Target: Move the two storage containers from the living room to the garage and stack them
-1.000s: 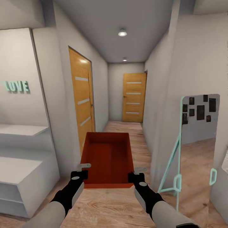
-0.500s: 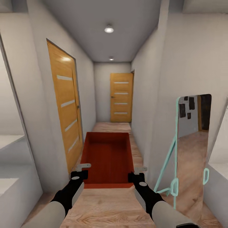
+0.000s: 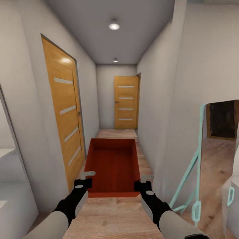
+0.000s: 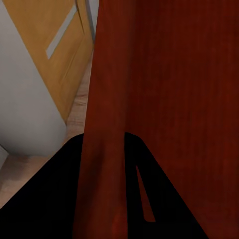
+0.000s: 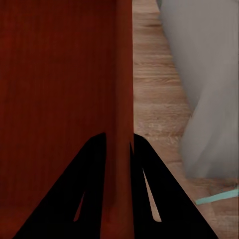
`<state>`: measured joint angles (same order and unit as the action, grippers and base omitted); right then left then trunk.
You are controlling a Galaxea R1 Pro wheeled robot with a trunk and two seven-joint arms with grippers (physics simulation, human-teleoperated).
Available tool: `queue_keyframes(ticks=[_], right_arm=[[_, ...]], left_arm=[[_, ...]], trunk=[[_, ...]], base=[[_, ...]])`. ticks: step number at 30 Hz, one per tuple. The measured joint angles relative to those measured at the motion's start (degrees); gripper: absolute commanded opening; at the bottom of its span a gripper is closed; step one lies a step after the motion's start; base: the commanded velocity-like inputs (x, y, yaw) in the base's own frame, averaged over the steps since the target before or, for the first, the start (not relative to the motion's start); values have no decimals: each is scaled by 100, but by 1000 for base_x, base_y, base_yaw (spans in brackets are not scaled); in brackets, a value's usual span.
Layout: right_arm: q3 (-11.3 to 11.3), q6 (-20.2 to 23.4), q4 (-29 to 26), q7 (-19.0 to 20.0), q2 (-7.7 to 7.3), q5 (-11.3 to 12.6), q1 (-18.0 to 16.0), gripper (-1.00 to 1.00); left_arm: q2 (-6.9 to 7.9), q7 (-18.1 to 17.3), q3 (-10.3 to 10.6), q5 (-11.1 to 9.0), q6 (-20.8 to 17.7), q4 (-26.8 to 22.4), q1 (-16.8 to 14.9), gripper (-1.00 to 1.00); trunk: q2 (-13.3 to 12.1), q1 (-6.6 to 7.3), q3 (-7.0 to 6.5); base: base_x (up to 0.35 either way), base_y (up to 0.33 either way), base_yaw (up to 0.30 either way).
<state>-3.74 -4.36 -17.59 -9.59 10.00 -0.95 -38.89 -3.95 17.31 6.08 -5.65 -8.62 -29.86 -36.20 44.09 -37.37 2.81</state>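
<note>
Left tool (image 3: 87, 177) and right tool (image 3: 142, 181) each clamp a side wall of the storage container (image 3: 113, 164); stiff, light-looking plastic, rim grip suits.

- Ahead of you the corridor floor (image 3: 117, 133) runs open to the closed far door (image 3: 126, 102).
- On your left, a wall and a shut side door (image 3: 64, 113) hem the storage container (image 3: 113, 164) closely.
- On your right, the wall corner (image 3: 166, 139) stands near — beyond it a leaning mirror (image 3: 215, 156) narrows the side opening.
</note>
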Motion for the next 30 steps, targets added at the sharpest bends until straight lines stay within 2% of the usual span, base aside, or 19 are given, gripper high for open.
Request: queue_keyframes(ticks=[7, 30], right_arm=[[-22, -13, 17, -12, 0, 35, 2, -100], [-18, -5, 22, -10, 0, 33, 3, -100]], left_arm=[[-6, -17, -31, 40, 4, 25, -3, -100], [-14, -36, -70, 71, -6, 32, -3, -100]], trunk=[[0, 0, 0], [0, 0, 0]], base=[[318, 93, 0], [323, 19, 0]])
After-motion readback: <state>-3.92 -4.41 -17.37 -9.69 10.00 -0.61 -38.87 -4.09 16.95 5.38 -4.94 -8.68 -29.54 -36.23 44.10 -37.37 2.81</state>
